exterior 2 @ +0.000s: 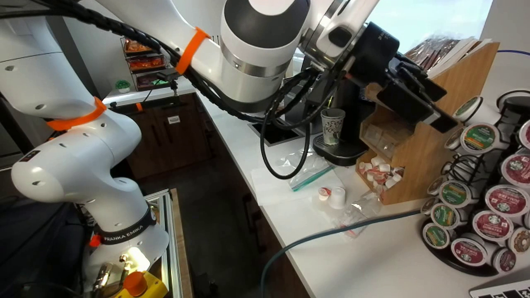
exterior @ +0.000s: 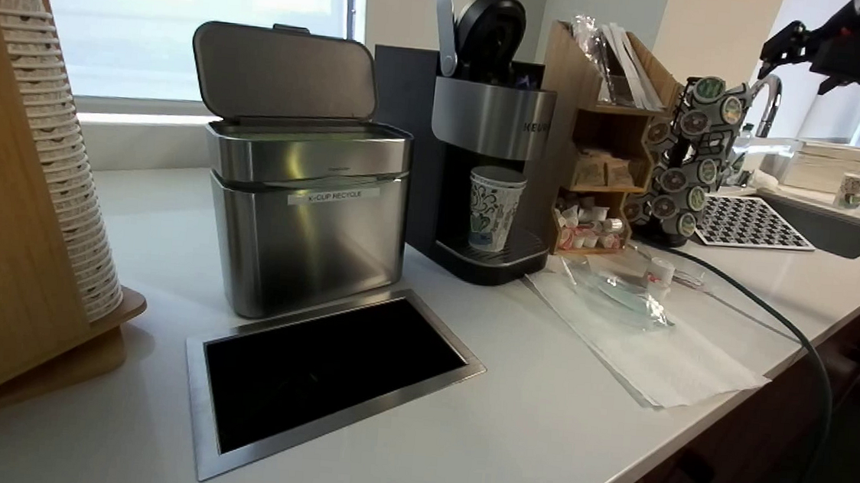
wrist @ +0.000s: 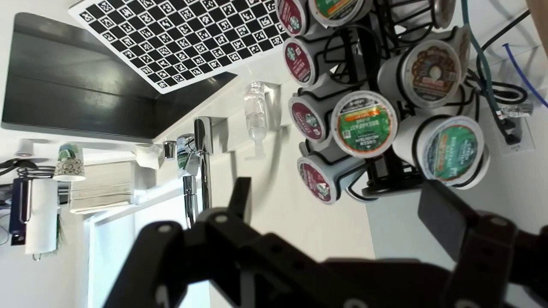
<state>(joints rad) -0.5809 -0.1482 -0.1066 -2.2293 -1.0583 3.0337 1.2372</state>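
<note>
My gripper [wrist: 337, 194] is open in the wrist view, its fingers [wrist: 443, 214] far apart with nothing between them. Beyond them stands a black rack of coffee pods [wrist: 364, 124], upside down in this view, with green, maroon and brown lids. In an exterior view the gripper [exterior 2: 445, 105] hangs high beside the wooden organizer [exterior 2: 428, 165], near the upper pods [exterior 2: 480, 138]; whether it touches either I cannot tell. A coffee maker [exterior: 486, 119] has its lid raised and a patterned paper cup [exterior: 493, 216] on its drip tray.
A metal K-cup recycle bin [exterior: 315, 232] with raised lid stands behind a framed counter opening [exterior: 200, 408]. Plastic bags [exterior: 618, 291] and a white pod [exterior 2: 337, 198] lie on the counter, crossed by a cable [exterior 2: 331, 231]. A checkered board [wrist: 188, 38] partly covers the sink [wrist: 77, 85].
</note>
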